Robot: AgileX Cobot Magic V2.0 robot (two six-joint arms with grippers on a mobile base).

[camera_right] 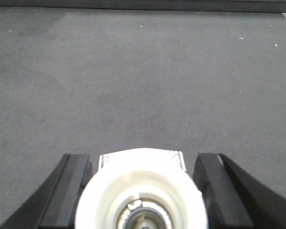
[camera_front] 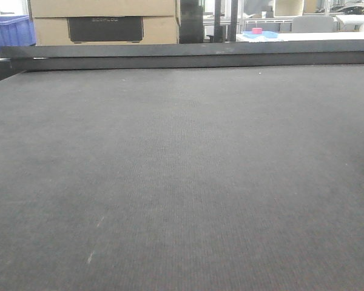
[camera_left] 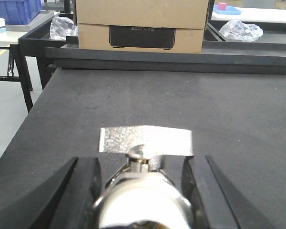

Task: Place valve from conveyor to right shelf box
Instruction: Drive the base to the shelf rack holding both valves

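Faces a very wide dark grey conveyor [camera_front: 182, 182], its woven tabletop [camera_right: 143, 71] running through all three views and showing no valve lying on it. Ends at a black raised rail [camera_front: 188, 53] along the far edge. Beyond that, finds stacked cardboard boxes [camera_front: 103, 21] and a blue crate [camera_front: 9, 30] at far left; no shelf box in sight. Hangs the left hand [camera_left: 143, 162] low over the tabletop, black fingers [camera_left: 81, 191] spread wide, and the right hand [camera_right: 143, 160] likewise wide. Shows between each pair of fingers a round white-and-metal valve with a silvery handle [camera_left: 145, 139], a grasped load. Seems to stand at the carrying step: the valves already grasped. Calls next for carrying them to the shelf box, then letting go
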